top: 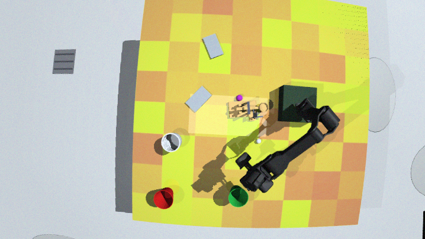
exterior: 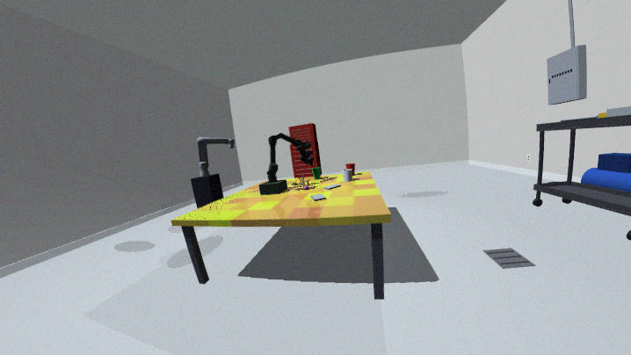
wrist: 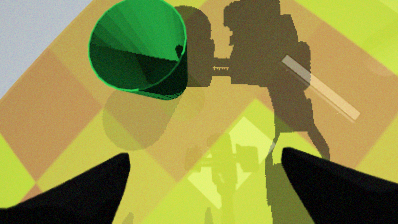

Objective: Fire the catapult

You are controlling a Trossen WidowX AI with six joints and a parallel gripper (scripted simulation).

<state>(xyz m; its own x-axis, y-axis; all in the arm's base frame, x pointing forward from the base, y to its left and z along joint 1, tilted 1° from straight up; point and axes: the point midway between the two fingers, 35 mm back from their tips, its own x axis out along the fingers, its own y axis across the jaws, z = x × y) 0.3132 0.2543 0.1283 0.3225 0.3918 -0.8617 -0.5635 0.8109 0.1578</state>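
Note:
The wooden catapult (top: 234,110) (exterior: 303,182) stands near the middle of the table, in front of the arm's base. A purple ball (top: 239,97) (exterior: 306,187) lies close beside it. A small white ball (top: 258,141) lies on the table between the catapult and the arm's outer end. The white mug (top: 171,142) (exterior: 347,175) stands upright toward the table edge far from the base. My gripper (wrist: 207,157) is open with nothing between its fingers. It hangs above the table near the green mug, well away from the catapult. Neither ball is clearly visible in the wrist view.
A green mug (top: 238,196) (exterior: 316,172) (wrist: 138,45) stands close to my gripper's outer end. A red mug (top: 163,199) (exterior: 350,167) stands farther along that side. Two flat grey plates, one (top: 198,99) (exterior: 332,187) and another (top: 212,46) (exterior: 318,197), lie on the table.

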